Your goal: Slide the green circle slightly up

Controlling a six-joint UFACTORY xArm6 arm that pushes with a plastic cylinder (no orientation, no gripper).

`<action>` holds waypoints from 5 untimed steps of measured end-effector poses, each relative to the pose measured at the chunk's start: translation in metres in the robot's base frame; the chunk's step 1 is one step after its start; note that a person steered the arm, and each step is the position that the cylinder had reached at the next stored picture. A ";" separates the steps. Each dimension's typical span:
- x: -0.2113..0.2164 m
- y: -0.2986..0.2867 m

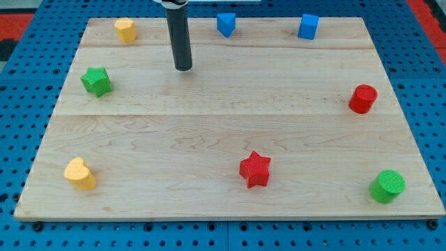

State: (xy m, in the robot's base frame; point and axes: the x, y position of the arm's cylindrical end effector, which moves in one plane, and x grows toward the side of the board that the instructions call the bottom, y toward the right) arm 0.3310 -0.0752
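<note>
The green circle (387, 186) stands near the board's bottom right corner. My tip (182, 68) rests on the board in the upper left-middle area, far from the green circle, up and to the view's left of it. The nearest block to the tip is the blue block at the top, up and to its right. The rod rises straight up from the tip and leaves the view at the top.
A yellow block (125, 30) sits at top left, a blue block (225, 24) and a blue cube (308, 26) along the top. A red cylinder (362, 99) is at the right edge, a red star (255, 169) at bottom centre, a yellow heart (80, 173) at bottom left. The wooden board (209, 132) lies on a blue surface.
</note>
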 end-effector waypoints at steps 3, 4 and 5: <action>0.002 0.046; 0.029 0.104; 0.081 0.182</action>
State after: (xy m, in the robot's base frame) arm 0.4116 0.1066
